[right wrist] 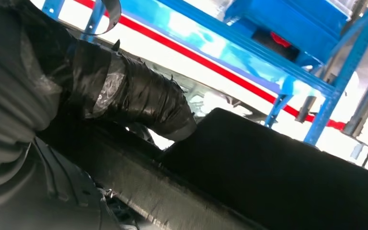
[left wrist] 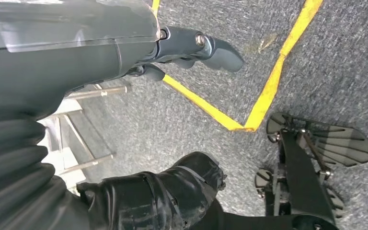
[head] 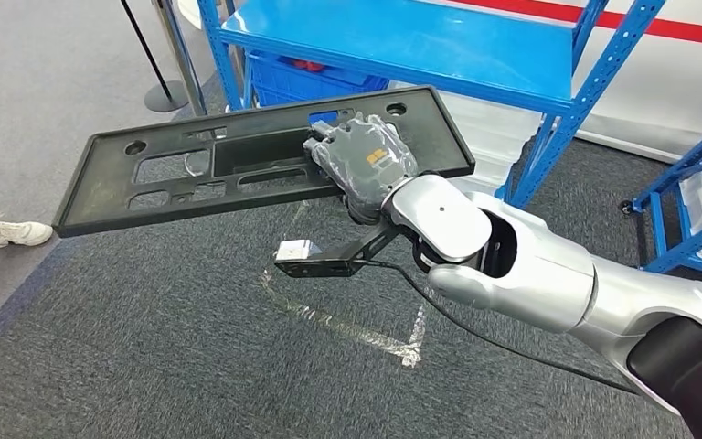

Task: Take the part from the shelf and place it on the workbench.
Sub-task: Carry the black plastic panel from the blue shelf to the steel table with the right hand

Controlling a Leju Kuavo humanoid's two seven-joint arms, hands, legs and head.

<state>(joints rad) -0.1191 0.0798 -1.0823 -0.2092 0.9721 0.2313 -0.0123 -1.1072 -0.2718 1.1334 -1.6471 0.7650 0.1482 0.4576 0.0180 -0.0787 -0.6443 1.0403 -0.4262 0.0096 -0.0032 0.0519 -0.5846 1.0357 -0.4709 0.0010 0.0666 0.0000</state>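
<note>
- We count one part, a long black plastic panel with cut-outs, held level above the grey carpet in front of one blue shelf.
- Our right hand clamps the panel's near edge, fingers over its top.
- Our right arm reaches forward.
- Our left hand hangs over the floor, fingers apart, holding nothing.

**Lighting / image quality**

Head view: even, bright overhead light, sharp, soft shadow on the carpet under the part. Mild glare on the blue shelf. Left wrist view: dimmer, near hand slightly soft. Right wrist view: backlit, the background blown out, dark foreground blurred and underexposed.
</note>
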